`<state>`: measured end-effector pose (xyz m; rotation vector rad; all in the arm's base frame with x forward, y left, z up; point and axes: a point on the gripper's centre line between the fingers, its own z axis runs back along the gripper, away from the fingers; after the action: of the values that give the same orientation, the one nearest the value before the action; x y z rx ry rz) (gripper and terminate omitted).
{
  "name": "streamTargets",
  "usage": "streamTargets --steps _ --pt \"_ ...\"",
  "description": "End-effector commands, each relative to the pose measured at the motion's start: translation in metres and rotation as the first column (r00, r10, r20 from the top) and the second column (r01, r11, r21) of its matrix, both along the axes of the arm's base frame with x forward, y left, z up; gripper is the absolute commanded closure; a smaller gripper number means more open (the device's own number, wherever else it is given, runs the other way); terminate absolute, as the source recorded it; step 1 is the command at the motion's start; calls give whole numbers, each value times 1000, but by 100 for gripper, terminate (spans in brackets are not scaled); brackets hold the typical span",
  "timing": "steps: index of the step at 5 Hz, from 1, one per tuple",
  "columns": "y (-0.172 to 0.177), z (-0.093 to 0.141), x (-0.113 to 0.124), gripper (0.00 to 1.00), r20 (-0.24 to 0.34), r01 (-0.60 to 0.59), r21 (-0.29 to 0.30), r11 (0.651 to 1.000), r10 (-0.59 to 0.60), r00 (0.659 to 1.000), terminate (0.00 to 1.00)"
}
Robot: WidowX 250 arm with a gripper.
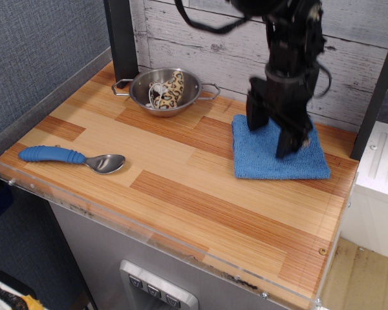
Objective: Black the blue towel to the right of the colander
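Note:
The blue towel [271, 158] lies flat on the wooden table at the back right. The colander [165, 90], a shiny steel bowl with wire loop handles, stands at the back centre, left of the towel, with a spotted yellow item inside. My black gripper [273, 134] hangs just above the towel with its two fingers spread apart. It is open and holds nothing. It hides part of the towel's back edge.
A metal spoon with a blue handle [71, 157] lies at the front left. A black post [121, 39] stands behind the colander. A clear acrylic rim [181, 242] runs along the table's front edge. A white unit [381, 187] stands to the right.

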<state>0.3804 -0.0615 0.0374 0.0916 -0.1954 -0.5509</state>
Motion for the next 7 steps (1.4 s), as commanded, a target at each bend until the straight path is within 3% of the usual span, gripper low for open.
streamTargets --steps 1,2,7 --pt "10 77 1 0 170 -12 -44 999 20 985 0" --pt "15 100 -20 0 285 -14 65 998 -5 958 0" --pt "15 100 -20 0 285 -14 65 998 -5 958 0"
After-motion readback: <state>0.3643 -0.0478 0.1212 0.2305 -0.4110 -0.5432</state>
